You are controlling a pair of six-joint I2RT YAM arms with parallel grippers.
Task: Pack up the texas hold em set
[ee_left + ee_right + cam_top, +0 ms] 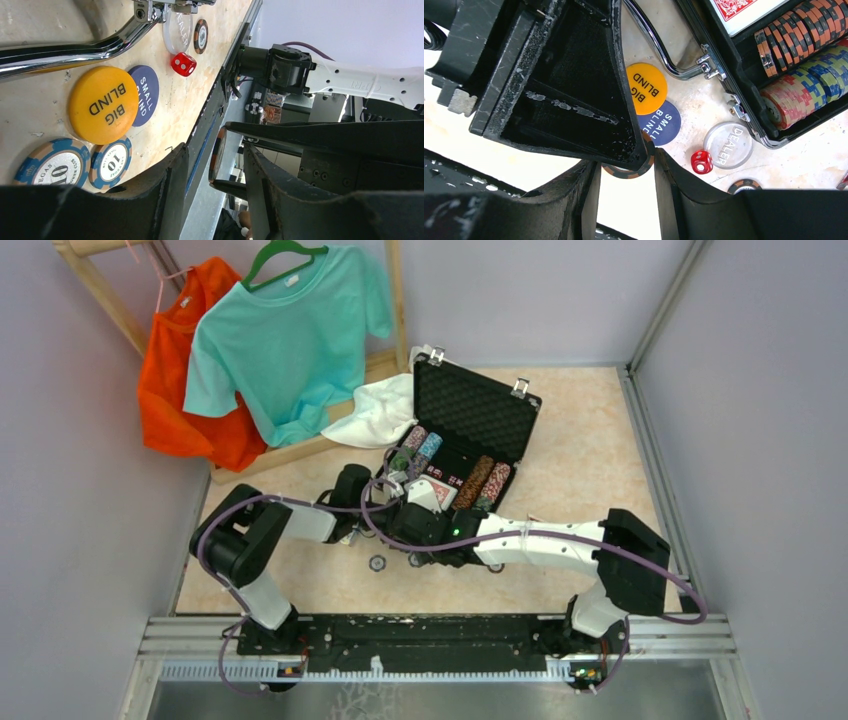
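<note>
The black case [470, 410] stands open with rows of chips [804, 30] and a red card deck [734, 7] inside. Both grippers meet just in front of it. My right gripper [626, 167] is shut across the rim of an orange-and-black chip [634, 172], held off the floor. My left gripper [214, 155] is open, one finger on each side of that chip [218, 150], with gaps. On the floor lie the yellow big blind button [102, 104], blue small blind button [145, 94], clear dealer button [729, 145], a red die [701, 161] and two blue "10" chips [111, 162].
The case's chrome handle [659, 55] lies over the floor by the buttons. A white cloth [375, 410] sits left of the lid. A teal shirt [290, 330] and an orange shirt [185, 370] hang on a wooden rack at back left. Walls close in on both sides.
</note>
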